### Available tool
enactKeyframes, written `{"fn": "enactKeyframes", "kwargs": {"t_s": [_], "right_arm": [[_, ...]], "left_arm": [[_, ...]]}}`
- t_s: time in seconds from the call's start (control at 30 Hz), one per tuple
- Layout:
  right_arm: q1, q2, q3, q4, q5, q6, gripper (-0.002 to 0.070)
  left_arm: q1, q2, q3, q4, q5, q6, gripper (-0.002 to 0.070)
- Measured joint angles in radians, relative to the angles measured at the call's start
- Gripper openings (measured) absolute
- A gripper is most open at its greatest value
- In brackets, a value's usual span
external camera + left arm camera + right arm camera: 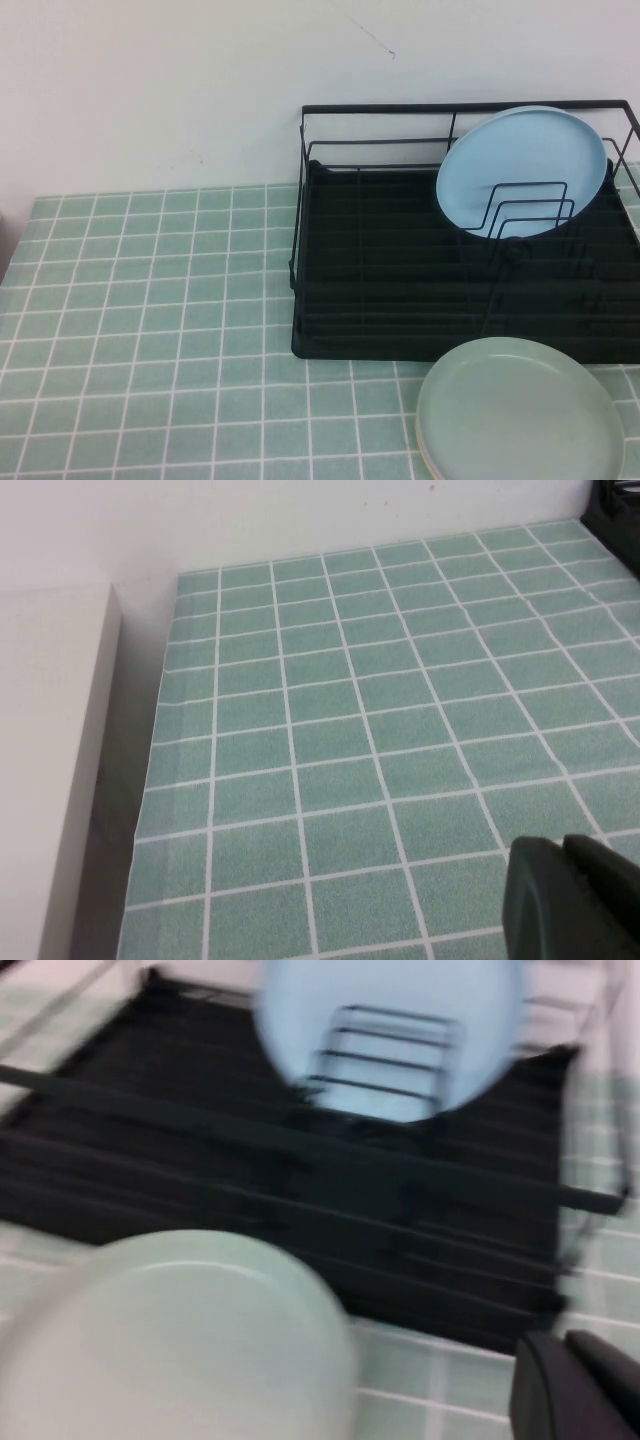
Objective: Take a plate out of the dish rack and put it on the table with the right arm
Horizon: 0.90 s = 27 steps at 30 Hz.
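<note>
The pale mint-green plate point(520, 412) lies flat on the mint-green checked table point(150, 330), just in front of the black wire dish rack point(380, 290). It also shows in the right wrist view point(170, 1345), with the rack point(250, 1180) behind it. My right gripper point(566, 1360) hovers beside the plate over the cloth, apart from it, with its jaws together and empty. My left gripper point(565, 880) is shut and empty above bare cloth far to the left. Neither arm shows in the high view.
A light blue plate point(520, 165) leans upright against the wire dividers at the rack's back right; it also shows in the right wrist view point(400, 1010). A white wall runs behind the table. A pale block point(50, 760) stands off the table's left edge.
</note>
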Motion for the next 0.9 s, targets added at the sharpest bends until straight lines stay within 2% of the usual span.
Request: {"fn": "enactKeyframes", "kwargs": {"t_s": [0.2, 0.33, 0.73, 0.9], "right_arm": [[-0.045, -0.308, 0.288, -0.022, -0.218, -0.001, -0.0001], [-0.05, -0.453, 0.361, -0.022, -0.27, -0.004, -0.0001], [-0.05, -0.479, 0.364, -0.037, -0.259, -0.044, -0.0001], [-0.052, -0.479, 0.364, -0.251, -0.15, 0.152, -0.0001]], "left_arm": [[0.0, 0.0, 0.0, 0.0, 0.0, 0.0, -0.0003], [0.0, 0.0, 0.0, 0.0, 0.0, 0.0, -0.0003], [0.0, 0.0, 0.0, 0.0, 0.0, 0.0, -0.0003], [0.0, 0.0, 0.0, 0.0, 0.0, 0.0, -0.0003]]}}
